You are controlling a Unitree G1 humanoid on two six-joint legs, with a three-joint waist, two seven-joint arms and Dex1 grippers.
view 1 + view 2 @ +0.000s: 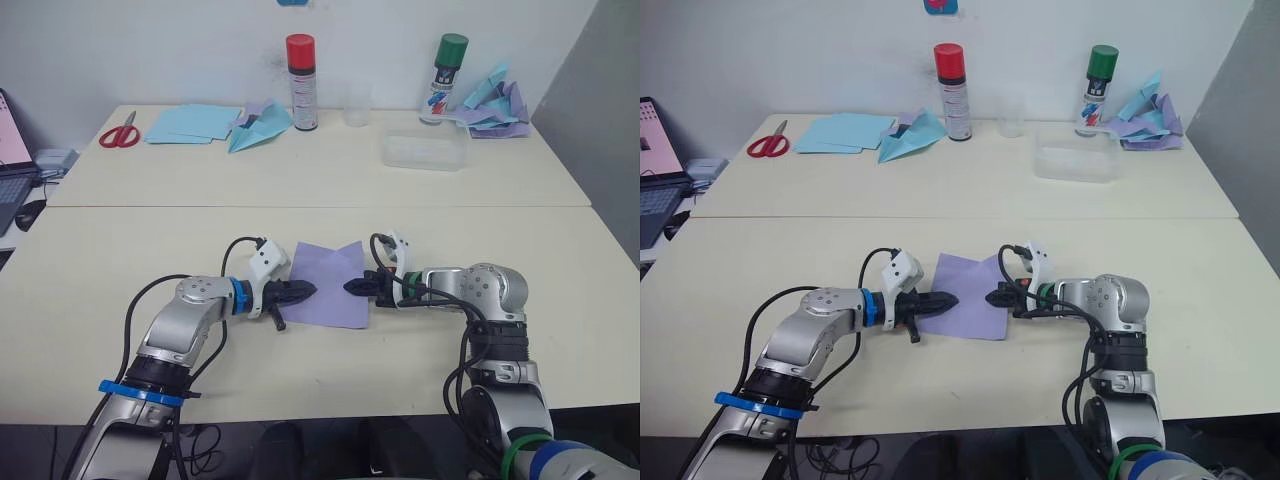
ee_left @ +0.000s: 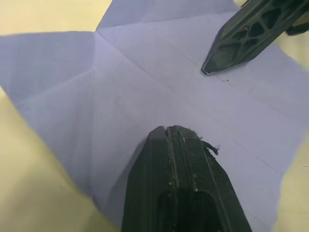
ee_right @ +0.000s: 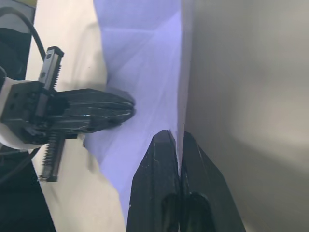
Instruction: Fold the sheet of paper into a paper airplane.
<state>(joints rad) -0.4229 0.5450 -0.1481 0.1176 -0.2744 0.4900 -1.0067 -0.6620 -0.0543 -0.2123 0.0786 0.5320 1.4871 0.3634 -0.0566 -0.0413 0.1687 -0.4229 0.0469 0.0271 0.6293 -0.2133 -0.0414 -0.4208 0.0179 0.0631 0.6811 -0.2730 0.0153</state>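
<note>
Paper flat on the near table, creased. Left gripper fingers together, pressing its left part. Right gripper pinched shut on the paper's right edge.

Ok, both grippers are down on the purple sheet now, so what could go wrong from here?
Two risks, as far as I can judge:
1. The left gripper and right gripper both press shut fingertips on the sheet of paper from opposite sides; pushing inward could buckle it instead of following its creases.
2. The sheet lies loose on the table, so uneven pressure may slide or rotate it and skew the next fold.
</note>
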